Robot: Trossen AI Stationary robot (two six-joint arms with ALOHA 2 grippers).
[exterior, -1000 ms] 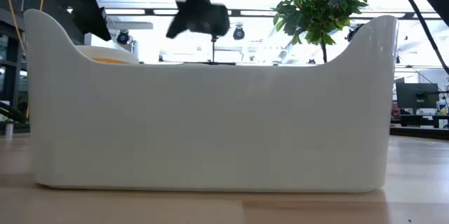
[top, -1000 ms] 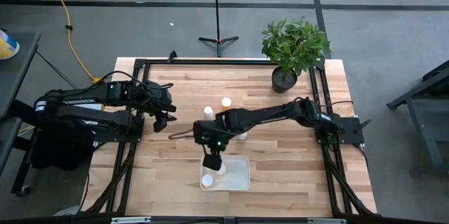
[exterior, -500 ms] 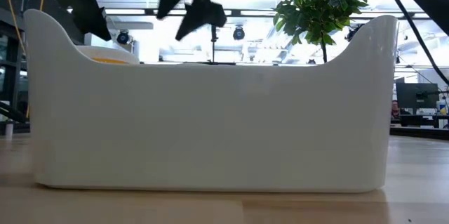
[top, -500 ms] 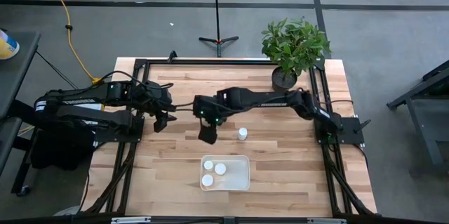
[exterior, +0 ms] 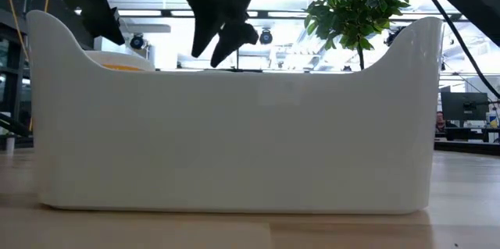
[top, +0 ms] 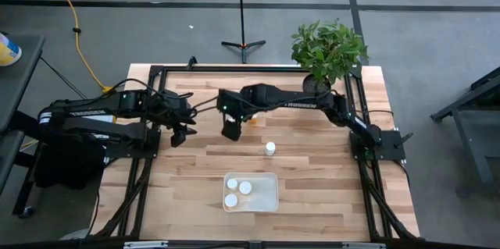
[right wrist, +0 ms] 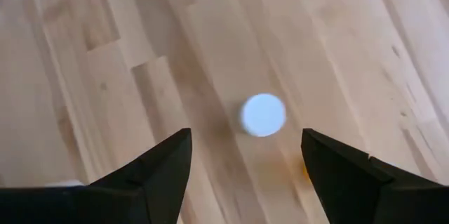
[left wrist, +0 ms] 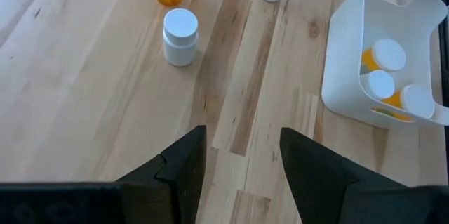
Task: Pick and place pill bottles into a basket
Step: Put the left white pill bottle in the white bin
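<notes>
**pillbot_fan:** Spotted the right gripper (top: 231, 129) well clear of the basket (top: 266, 194) now. 1 second back, caught it hanging right over that tray. Swung out to the back, just left of the middle of the table since then. Found the left gripper (top: 181, 133) parked just off to its side, same as before.

**tabletop_tom:** Yep. Checked the right wrist view: seeing the fingers spread partway with nothing between them. Same story on the left, spread apart and holding nothing.

**pillbot_fan:** Counted 3 pill bottles (left wrist: 381, 83) inside the basket from the left wrist view, plus 3 out on the wood. Any guess at the next target?

**tabletop_tom:** Betting on the white-capped bottle (right wrist: 263, 114). Sits almost straight below the right pincer, a touch ahead of the gap between the fingers. Stands upright with the long axis vertical, cap aimed at the camera. Probably calls for a small nudge forward, then a straight drop to straddle the cap. Puts the right arm clearly nearer than the left, despite the left waiting close by. Leaves the lone bottle (top: 269, 149), between gripper and basket, for later maybe.
</notes>
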